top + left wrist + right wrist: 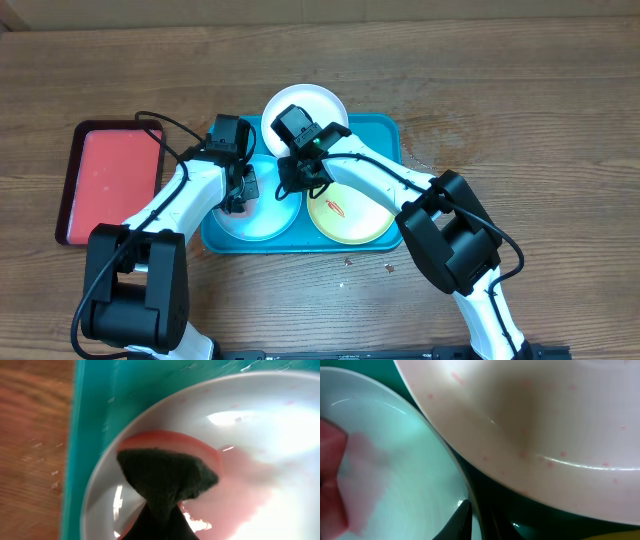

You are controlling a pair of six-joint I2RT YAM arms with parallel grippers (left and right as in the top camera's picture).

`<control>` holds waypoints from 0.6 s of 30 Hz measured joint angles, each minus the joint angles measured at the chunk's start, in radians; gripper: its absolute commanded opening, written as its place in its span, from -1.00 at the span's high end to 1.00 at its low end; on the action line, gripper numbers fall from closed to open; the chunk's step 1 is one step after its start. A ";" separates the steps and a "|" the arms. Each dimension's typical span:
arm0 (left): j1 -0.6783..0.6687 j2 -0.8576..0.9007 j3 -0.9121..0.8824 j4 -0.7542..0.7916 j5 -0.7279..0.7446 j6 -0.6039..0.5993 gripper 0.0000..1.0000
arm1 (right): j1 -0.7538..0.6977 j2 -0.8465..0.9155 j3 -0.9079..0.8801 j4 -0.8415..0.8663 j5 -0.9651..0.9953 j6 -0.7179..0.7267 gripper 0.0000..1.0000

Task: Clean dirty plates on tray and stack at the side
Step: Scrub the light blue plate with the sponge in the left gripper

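Note:
The teal tray (385,135) holds three plates. The white plate (310,103) is at the back, the light blue plate (268,222) at front left, and the yellow-green plate (355,220), with a red smear, at front right. My left gripper (240,192) is shut on a dark sponge (165,475) with a pink layer and presses it into the light blue plate (260,435), which is smeared pink. My right gripper (296,183) is shut on the light blue plate's rim (462,485). The white plate (545,420), with pink specks, sits just above it.
A smaller red tray (110,180) with a dark rim lies left of the teal tray. A few crumbs (350,262) lie on the wooden table in front of the tray. The teal tray's rim (80,435) runs beside the plate.

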 measured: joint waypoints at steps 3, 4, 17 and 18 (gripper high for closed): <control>0.000 0.000 0.000 0.035 0.092 -0.004 0.92 | 0.000 0.000 0.000 0.000 0.001 0.000 0.74; -0.002 0.000 0.000 0.043 0.130 -0.004 0.92 | 0.000 0.000 0.000 0.000 0.003 0.000 0.74; -0.034 0.000 0.000 -0.038 0.277 -0.006 0.92 | 0.000 0.000 0.000 -0.001 0.004 0.000 0.74; -0.018 0.000 0.000 -0.057 0.252 -0.006 0.92 | 0.000 0.000 0.000 0.000 0.003 0.000 0.74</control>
